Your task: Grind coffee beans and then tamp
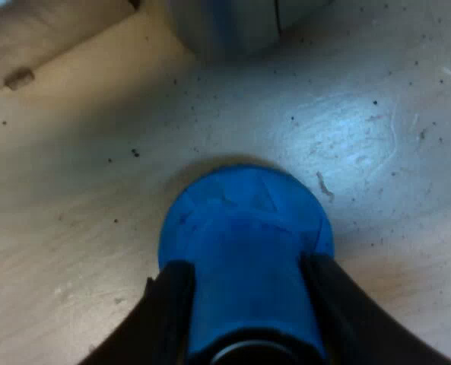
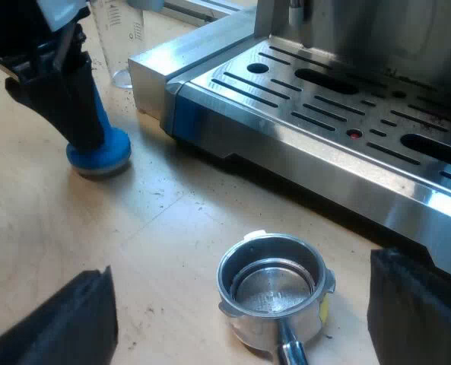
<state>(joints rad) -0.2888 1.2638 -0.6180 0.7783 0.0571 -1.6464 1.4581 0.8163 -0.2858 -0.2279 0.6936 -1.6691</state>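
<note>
Left claw (image 1: 244,268) clamped blue tamper (image 1: 244,220) standing on counter (image 1: 73,228), measuring glass (image 2: 122,38) near it by espresso machine (image 2: 324,114). Right claw (image 2: 236,312) gaped wide over metal holder (image 2: 274,285) lying on the counter beside the machine.

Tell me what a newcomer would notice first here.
First comes the blue tamper, standing on the table and clamped by the left gripper. Next comes the metal holder, which lies on the table beside the machine. Its basket looks empty, and the right gripper is wide open toward it.
</note>
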